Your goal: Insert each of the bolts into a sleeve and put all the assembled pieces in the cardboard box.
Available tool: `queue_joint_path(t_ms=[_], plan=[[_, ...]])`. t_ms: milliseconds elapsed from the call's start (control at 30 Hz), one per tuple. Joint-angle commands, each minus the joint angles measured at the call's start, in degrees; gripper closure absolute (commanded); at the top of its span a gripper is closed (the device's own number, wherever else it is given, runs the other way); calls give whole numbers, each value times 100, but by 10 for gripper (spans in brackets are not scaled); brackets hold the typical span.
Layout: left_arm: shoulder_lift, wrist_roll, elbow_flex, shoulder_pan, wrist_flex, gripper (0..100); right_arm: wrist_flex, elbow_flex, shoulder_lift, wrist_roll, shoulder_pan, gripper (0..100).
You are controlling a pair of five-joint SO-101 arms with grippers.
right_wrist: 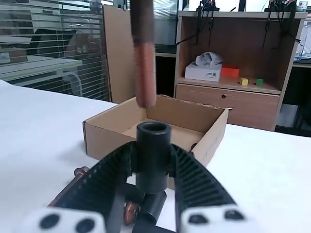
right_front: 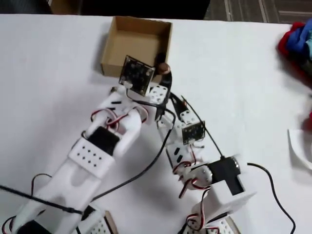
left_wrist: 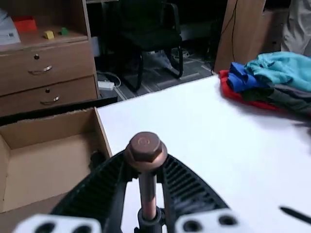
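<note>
Left tool (left_wrist: 146, 167) grips one bolt (left_wrist: 145, 147), right tool (right_wrist: 152, 148) one sleeve (right_wrist: 153, 162); one cardboard box (right_wrist: 108, 130).

You have the bolt (right_wrist: 145, 53) just above the sleeve (right_wrist: 153, 155), with the cardboard box (right_wrist: 109, 133) behind them on the counter (right_wrist: 39, 126); loose pieces (right_wrist: 80, 173), probably bolts, lie before the box.
</note>
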Motion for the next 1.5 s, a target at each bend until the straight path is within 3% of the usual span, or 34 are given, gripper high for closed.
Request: queue_joint_path(t_ms=[0,367,633,767,967,1100,1300,1467], plan=[[141,26,-365,62,-35,975,-154,-167,4,-18,-31,977],[440,0,-365,18,-35,975,-163,-167,-48,-18,-31,977],[448,0,-409,53,-18,975,-110,193,-875,-44,-31,977],[448,0,-409,35,457,975,-92,334,-1174,-44,-13,977],[448,0,-444,35,1618,973,769,308,-1464,-44,-4,977],[431,0,-453,0,1679,959,1059,308,-1780,-44,-22,977],[396,9,-453,0,1688,773,1895,308,-2352,-44,22,977],[387,0,-558,-79,1697,803,2378,308,-2695,-53,22,977]])
